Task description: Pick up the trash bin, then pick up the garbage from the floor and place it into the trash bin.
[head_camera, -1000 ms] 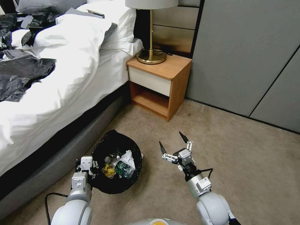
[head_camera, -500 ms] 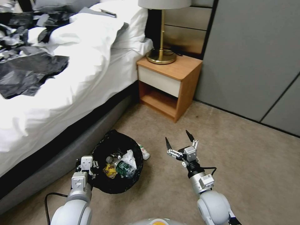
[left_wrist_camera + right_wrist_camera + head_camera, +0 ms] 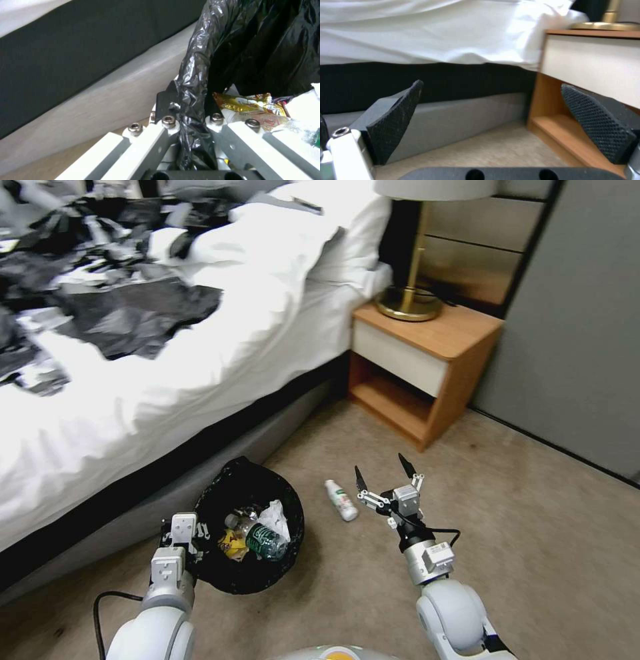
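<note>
1. Now the left end effector is clenched on the rim of the small round trash bin lined with a crinkly black plastic bag; the left wrist view shows the bag's folded edge pinched between its fingers. The bin sits low beside the grey bed base, already holding a green-labelled bottle, white paper and a yellow wrapper.
2. The right end effector hovers released, jaws spread wide, just beside a small white plastic bottle with a white-and-green label lying on the tan carpet floor between the bin and that end effector.
3. The step in hand is probably picking up that bottle. Lower the right end effector so its pads straddle the bottle across its width, not its length.
4. Close gently: a light, round bottle is likely to roll or squirt sideways.
5. Keep the bin level and its mouth open, near enough for a short carry.
6. Watch the wooden nightstand nearby when swinging.
</note>
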